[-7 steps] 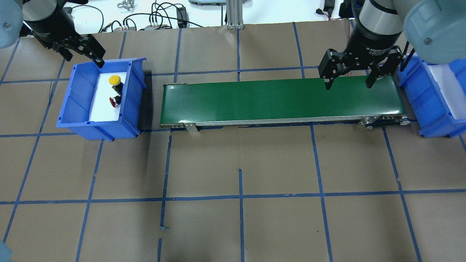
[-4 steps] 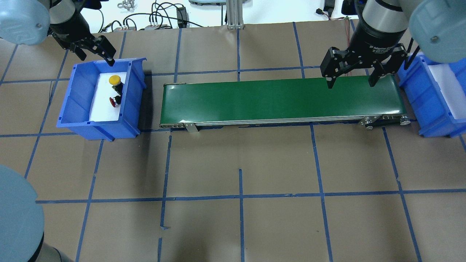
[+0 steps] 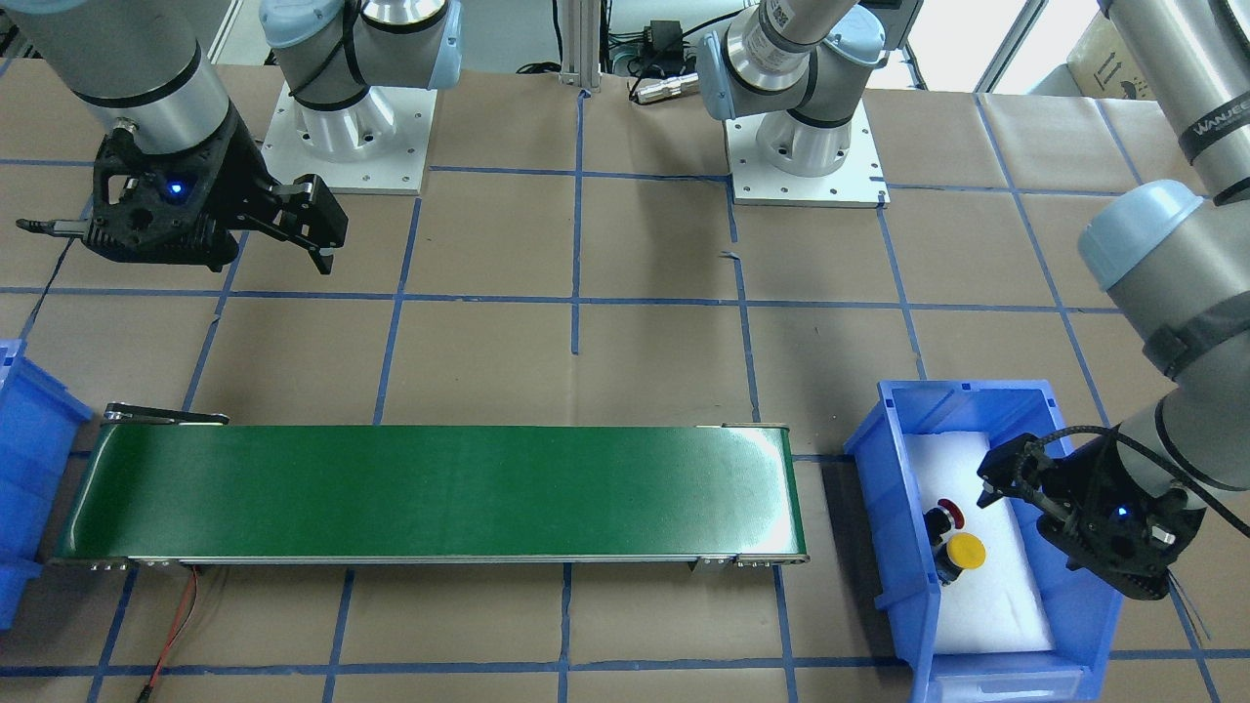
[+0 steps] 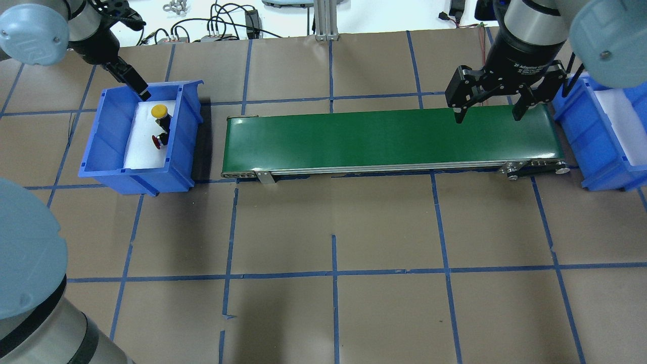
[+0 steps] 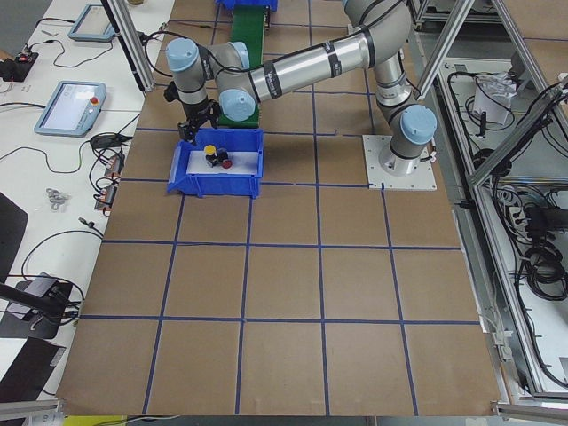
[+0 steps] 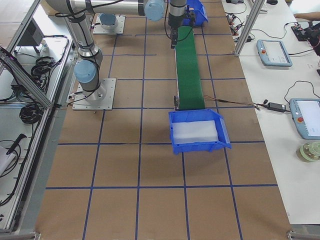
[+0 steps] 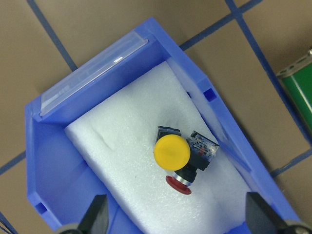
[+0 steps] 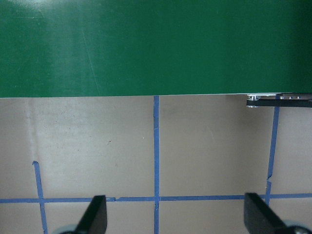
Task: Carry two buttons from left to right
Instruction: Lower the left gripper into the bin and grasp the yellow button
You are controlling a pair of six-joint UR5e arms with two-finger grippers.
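Buttons (image 7: 181, 163) touch in the bin (image 7: 92, 63) under the left tool (image 7: 178, 219) (it and the right tool (image 4: 487, 119) gape empty).

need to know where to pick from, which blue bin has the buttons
The left bin, under the left pincer: the yellow button and red button sit on its foam. The right bin shows only foam.

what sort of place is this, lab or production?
Likely a robotics lab: short green conveyor on a paper-covered table with taped grid, teach pendants and loose cables on the side bench.
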